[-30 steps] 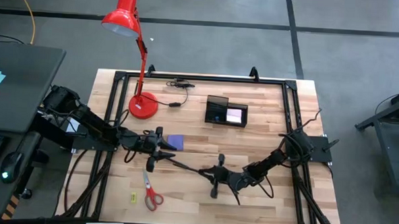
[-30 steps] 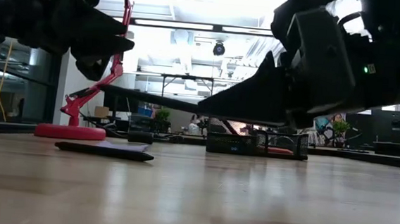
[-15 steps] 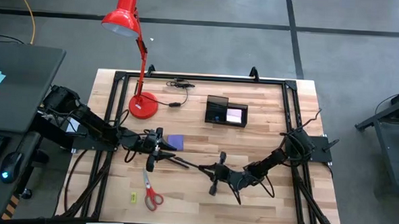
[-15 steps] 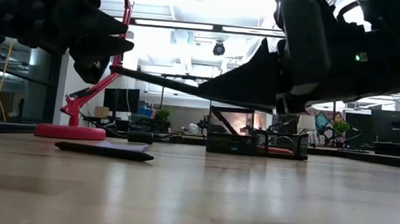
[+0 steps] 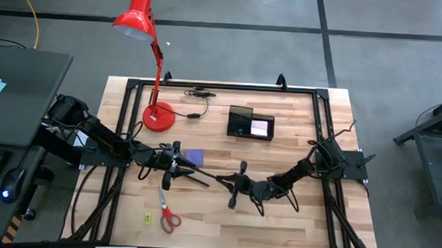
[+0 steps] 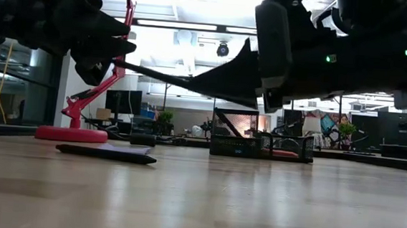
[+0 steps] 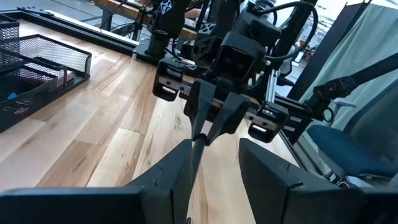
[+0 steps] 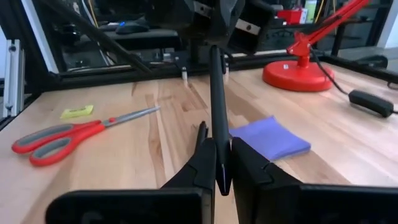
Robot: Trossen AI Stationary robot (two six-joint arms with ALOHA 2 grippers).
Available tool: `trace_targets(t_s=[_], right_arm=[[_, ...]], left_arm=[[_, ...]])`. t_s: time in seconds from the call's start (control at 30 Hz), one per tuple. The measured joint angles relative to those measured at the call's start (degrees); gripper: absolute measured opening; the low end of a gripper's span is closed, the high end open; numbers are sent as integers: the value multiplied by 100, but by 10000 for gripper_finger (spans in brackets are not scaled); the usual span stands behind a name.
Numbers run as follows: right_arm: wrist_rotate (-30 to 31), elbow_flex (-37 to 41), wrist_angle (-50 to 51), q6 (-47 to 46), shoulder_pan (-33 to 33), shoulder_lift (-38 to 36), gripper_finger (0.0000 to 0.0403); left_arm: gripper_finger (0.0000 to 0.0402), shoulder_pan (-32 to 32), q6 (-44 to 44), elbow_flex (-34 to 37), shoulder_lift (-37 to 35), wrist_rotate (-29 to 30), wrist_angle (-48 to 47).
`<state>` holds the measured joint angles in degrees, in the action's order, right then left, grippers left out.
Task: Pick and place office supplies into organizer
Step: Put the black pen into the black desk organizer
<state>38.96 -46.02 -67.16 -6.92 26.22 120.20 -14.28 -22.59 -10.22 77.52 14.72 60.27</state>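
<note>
Organizer (image 5: 250, 123) holds pink note pad (image 5: 259, 128); purple pad (image 5: 194, 157) outside.

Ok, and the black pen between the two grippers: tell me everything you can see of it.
The black pen is a thin, straight, dark stick, plastic by its look, hanging clear above the wooden table. It lies roughly level, tilted a little. Only one end is held: the right gripper is shut on one end, and the left gripper is part open around the other. Nothing else touches it. It hangs near the purple note pad.
</note>
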Motion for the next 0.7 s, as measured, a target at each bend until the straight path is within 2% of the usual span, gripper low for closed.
trace_targets(t_s=[0.47, 0.7], right_arm=[[-123, 0, -276, 57, 191, 0, 11], [301, 0, -640, 427, 212, 0, 11]], left_arm=[[117, 2, -1, 0, 0, 30, -27], [117, 0, -17, -2, 0, 107, -33]])
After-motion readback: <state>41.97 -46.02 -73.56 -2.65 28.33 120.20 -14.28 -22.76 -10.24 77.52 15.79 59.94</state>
